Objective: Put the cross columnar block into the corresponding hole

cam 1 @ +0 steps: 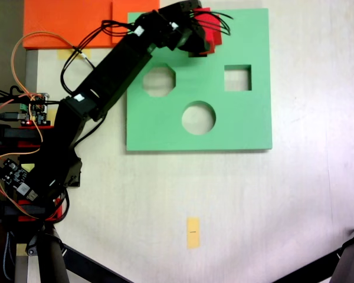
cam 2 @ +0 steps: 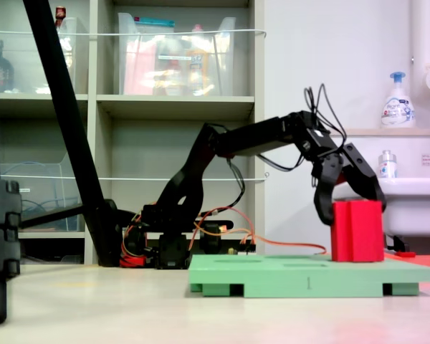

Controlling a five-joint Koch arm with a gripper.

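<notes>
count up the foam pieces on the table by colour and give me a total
Green: 1, the green foam board.
Red: 1, the cross columnar block, standing on the board.
Orange: 2, overlapping orange sheets at the top edge.
Total: 4.

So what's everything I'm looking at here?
Block: one, red, standing upright on the board's far end, in the overhead-like fixed view at the board's top edge.
Board: one, green, flat on the table.
Cutouts: three showing, an octagon, a circle, a square.
Orange sheets: two, at the top left, beside the board.
Yellow tape: one strip, on the table below the board.
Circuit boards and wires: a cluster, left edge.
Shelves: with clear bins, behind the arm.
Bottles: two by the sink, one white with blue pump, on a ledge.
Arm: one, black.
Pincer: one, black, jaws spread over the block's top.
</notes>
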